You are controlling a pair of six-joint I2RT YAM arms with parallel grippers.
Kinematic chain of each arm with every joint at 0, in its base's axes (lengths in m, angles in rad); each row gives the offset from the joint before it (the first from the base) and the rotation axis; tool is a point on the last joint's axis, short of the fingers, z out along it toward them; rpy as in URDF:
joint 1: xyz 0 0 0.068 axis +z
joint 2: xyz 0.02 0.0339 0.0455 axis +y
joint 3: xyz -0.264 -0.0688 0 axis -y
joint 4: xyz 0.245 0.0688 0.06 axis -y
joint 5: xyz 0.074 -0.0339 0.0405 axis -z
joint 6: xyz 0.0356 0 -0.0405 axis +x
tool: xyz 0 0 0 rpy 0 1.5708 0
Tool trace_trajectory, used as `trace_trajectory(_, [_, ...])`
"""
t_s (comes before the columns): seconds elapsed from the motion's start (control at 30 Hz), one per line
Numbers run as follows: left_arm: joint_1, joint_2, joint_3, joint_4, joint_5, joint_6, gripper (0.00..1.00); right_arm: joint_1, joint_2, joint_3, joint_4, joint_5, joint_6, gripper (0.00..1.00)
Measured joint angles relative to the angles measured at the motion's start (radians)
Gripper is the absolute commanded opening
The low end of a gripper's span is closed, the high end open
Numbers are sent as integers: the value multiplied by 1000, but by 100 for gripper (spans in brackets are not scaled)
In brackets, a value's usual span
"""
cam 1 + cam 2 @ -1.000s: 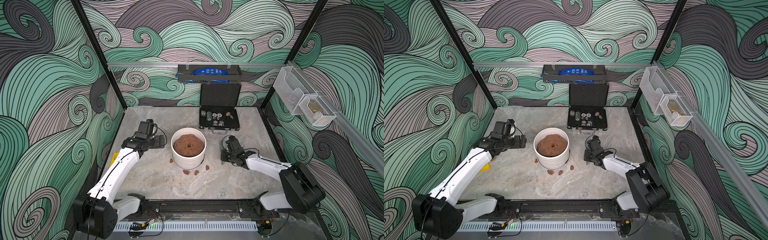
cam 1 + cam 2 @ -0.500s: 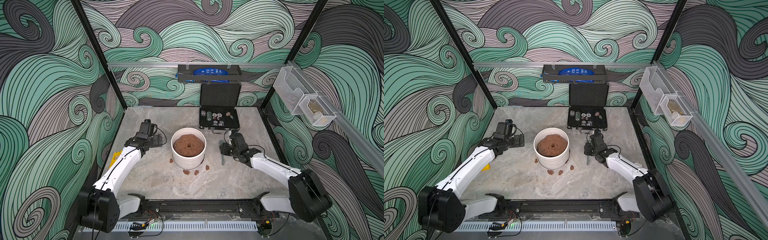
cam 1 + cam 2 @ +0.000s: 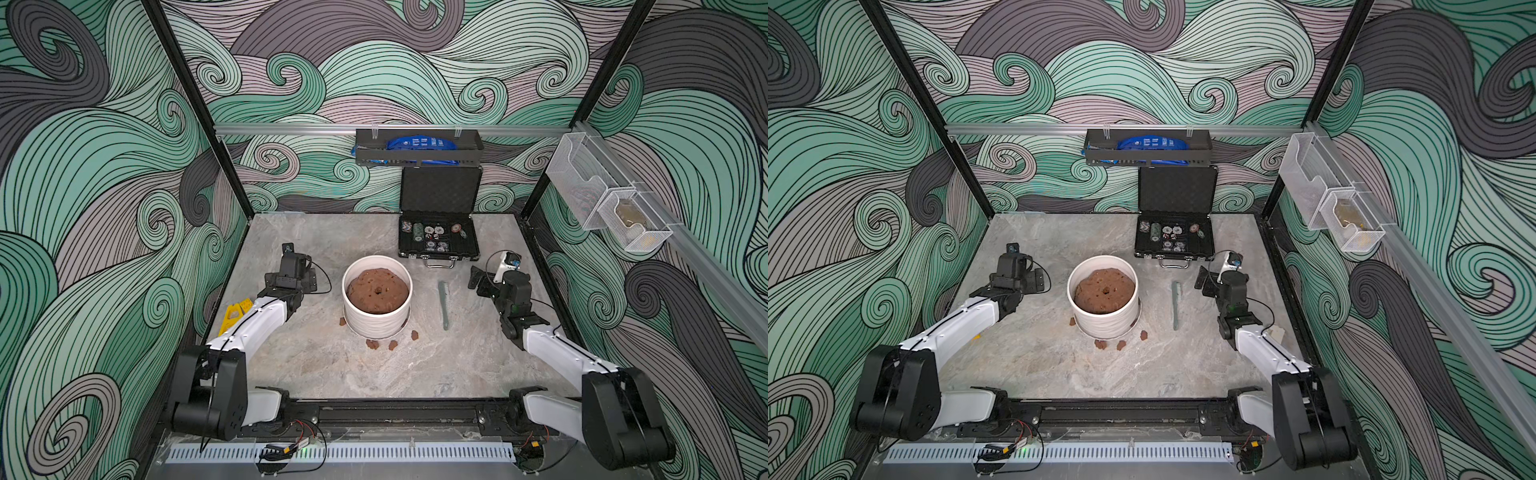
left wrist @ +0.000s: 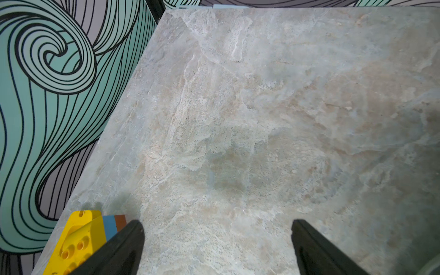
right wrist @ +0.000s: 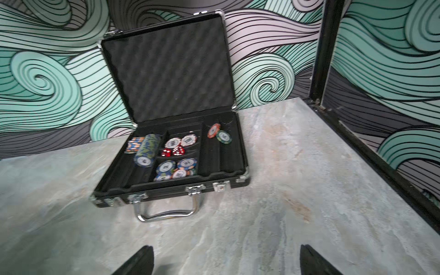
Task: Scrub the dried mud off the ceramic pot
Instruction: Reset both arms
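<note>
The white ribbed ceramic pot (image 3: 376,324) (image 3: 1106,322) stands mid-table, filled with a brown soil mound (image 3: 377,291). Several small lumps of dried mud (image 3: 372,343) (image 3: 1121,344) lie on the table around its base. A grey-green brush (image 3: 444,305) (image 3: 1176,305) lies flat to the right of the pot, held by nothing. My right gripper (image 3: 482,282) (image 5: 225,252) hovers open and empty further right, facing the chip case. Left of the pot, my left gripper (image 3: 305,277) (image 4: 216,226) is open over bare table, clear of the pot.
An open black chip case (image 3: 438,241) (image 5: 171,154) sits at the back, right of centre. A yellow toy block (image 3: 235,313) (image 4: 76,240) lies by the left wall. A black shelf (image 3: 417,147) hangs on the back wall and clear bins (image 3: 602,199) on the right wall.
My right gripper opened and let go of the brush, which now lies on the table, then drew away to the right. My left gripper pulled slightly back from the pot.
</note>
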Motion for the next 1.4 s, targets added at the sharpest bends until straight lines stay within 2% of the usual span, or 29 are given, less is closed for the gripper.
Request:
trace_trajectory(0.2, [37, 74, -70, 204, 52, 18, 99, -25, 126, -112, 369, 12, -106, 99])
trace_trajectory(0.43, [48, 159, -116, 343, 74, 52, 99, -53, 237, -180, 637, -29, -144, 99])
trace_trajectory(0.63, [48, 160, -119, 372, 79, 58, 99, -54, 251, -181, 713, -39, -148, 99])
trace_trajectory(0.97, [48, 150, -126, 395, 109, 71, 99, -56, 251, -181, 730, -32, -146, 99])
trace_trajectory(1.4, [48, 55, -171, 417, 131, 74, 99, -59, 249, -181, 729, -13, -143, 99])
